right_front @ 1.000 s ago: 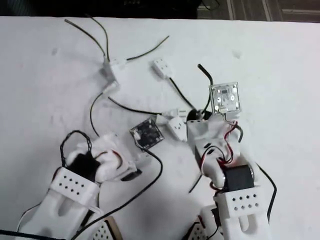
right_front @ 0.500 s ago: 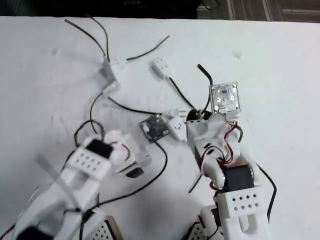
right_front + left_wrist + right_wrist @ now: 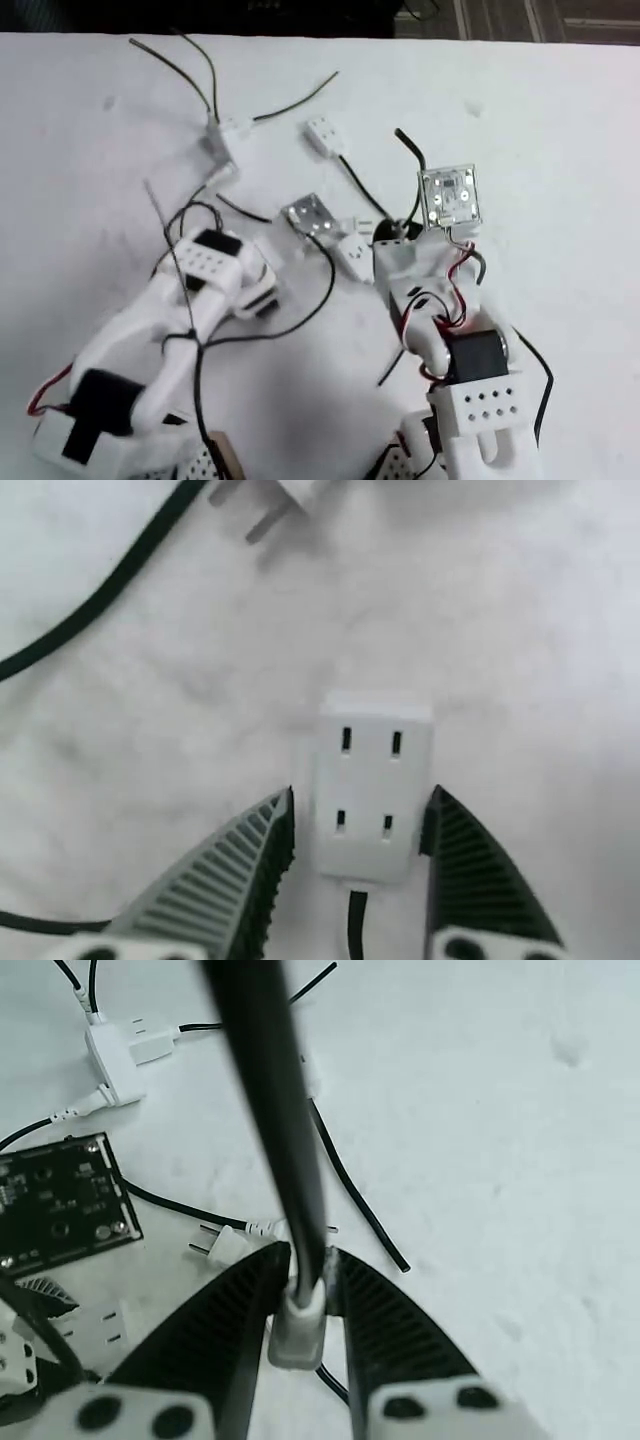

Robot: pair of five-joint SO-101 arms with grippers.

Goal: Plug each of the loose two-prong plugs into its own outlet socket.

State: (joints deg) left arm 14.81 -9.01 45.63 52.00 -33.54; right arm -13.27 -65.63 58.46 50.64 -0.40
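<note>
Left wrist view: outlet socket (image 3: 368, 780) between parted jaws, perhaps touching.

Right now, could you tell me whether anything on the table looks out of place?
Nothing looks damaged. One loose plug lies unplugged near the socket block between the left hand's open fingers; the right hand pinches a black cord.

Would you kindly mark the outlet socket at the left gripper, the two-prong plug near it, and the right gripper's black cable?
outlet socket (image 3: 368, 785): left wrist view, slotted face.
two-prong plug (image 3: 268, 522): left wrist view, a prong.
black cable (image 3: 272, 1110): right wrist view, mid-length.
</note>
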